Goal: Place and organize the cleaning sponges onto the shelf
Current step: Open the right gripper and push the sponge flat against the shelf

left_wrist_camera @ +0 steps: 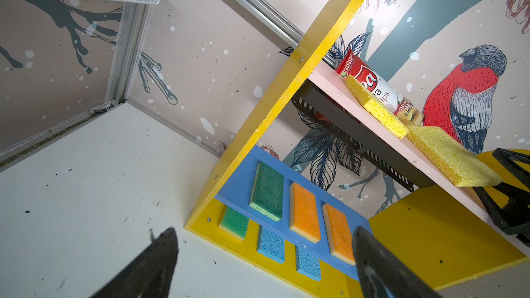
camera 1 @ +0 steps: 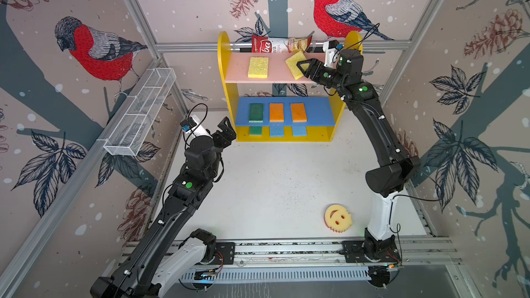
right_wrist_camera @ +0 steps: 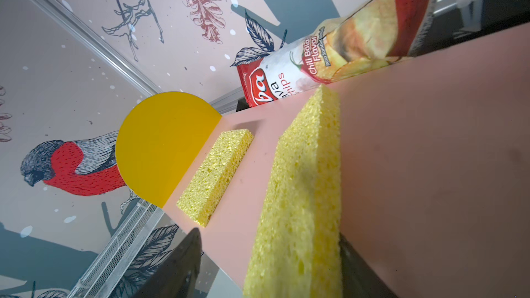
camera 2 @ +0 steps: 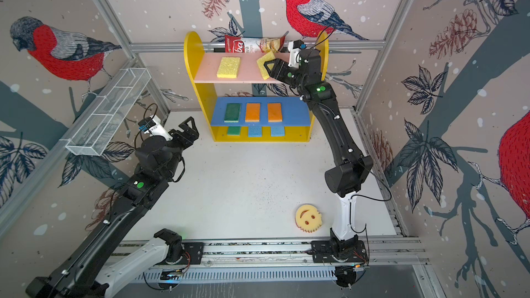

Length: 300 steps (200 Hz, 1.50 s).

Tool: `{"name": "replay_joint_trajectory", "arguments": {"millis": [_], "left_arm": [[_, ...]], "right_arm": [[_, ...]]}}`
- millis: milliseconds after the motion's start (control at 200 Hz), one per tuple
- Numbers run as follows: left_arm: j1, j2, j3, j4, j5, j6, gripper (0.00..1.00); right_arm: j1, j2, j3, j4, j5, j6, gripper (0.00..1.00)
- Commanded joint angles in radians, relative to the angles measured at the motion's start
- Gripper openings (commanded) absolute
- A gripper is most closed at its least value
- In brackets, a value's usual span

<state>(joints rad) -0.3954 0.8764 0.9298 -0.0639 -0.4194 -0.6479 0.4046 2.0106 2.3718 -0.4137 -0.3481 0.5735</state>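
The shelf stands at the back. On its pink top board one yellow sponge lies flat. A second yellow sponge stands tilted on edge between the fingers of my right gripper. The jaws are open: one finger rests against the sponge, the other stands clear of it. The blue middle board holds a green sponge and two orange sponges. The yellow base holds a green sponge and two blue ones. A round smiley sponge lies on the table. My left gripper is open and empty, left of the shelf's base.
A red-and-white chips bag lies along the back of the top board. A white wire-mesh basket hangs on the left wall. A black slotted basket shows behind the shelf under the top board.
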Motion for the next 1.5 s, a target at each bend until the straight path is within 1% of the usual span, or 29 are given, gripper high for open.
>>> {"name": "replay_joint_trajectory", "arguments": {"millis": [0, 245, 395, 460, 575, 585, 595, 600, 610, 795, 1006, 1176, 1246, 1496], "left_arm": [[0.001, -0.004, 0.0, 0.011, 0.01, 0.007, 0.93], [0.001, -0.006, -0.001, 0.007, 0.011, 0.0, 0.93], [0.002, -0.013, -0.008, 0.004, 0.009, -0.003, 0.93], [0.001, -0.013, -0.008, 0.001, 0.008, -0.003, 0.93], [0.001, -0.013, -0.008, -0.001, 0.005, -0.001, 0.93], [0.002, -0.013, -0.008, -0.001, 0.005, -0.002, 0.93], [0.001, -0.014, -0.008, -0.001, 0.005, -0.001, 0.93], [0.001, -0.014, -0.009, -0.001, 0.004, -0.001, 0.93], [0.001, -0.015, -0.008, -0.001, 0.004, -0.001, 0.93], [0.002, -0.011, -0.012, 0.002, 0.001, 0.001, 0.93], [0.001, -0.008, -0.013, 0.006, 0.005, -0.002, 0.93], [0.001, -0.008, -0.013, 0.004, 0.005, 0.0, 0.93], [0.002, -0.008, -0.015, 0.004, 0.004, 0.001, 0.93], [0.003, -0.008, -0.017, 0.004, 0.001, 0.004, 0.94]], "right_arm": [[0.025, -0.007, -0.004, -0.093, 0.153, -0.065, 0.68], [0.104, 0.016, 0.026, -0.138, 0.326, -0.162, 0.7], [0.125, 0.031, 0.041, -0.139, 0.356, -0.188, 0.73], [0.128, 0.036, 0.043, -0.135, 0.371, -0.19, 0.76], [0.132, 0.042, 0.053, -0.145, 0.42, -0.2, 0.84], [0.132, 0.042, 0.053, -0.145, 0.423, -0.202, 0.86], [0.134, 0.043, 0.053, -0.145, 0.427, -0.205, 0.95], [0.134, 0.043, 0.053, -0.145, 0.429, -0.206, 0.98], [0.136, 0.043, 0.053, -0.144, 0.432, -0.209, 1.0], [0.165, 0.039, 0.052, -0.143, 0.502, -0.27, 0.99], [0.169, -0.003, 0.009, -0.103, 0.462, -0.271, 0.99], [0.166, -0.028, -0.011, -0.091, 0.485, -0.275, 0.99], [0.158, -0.035, -0.011, -0.091, 0.475, -0.275, 1.0], [0.141, -0.019, -0.005, -0.1, 0.407, -0.245, 0.84]]}}
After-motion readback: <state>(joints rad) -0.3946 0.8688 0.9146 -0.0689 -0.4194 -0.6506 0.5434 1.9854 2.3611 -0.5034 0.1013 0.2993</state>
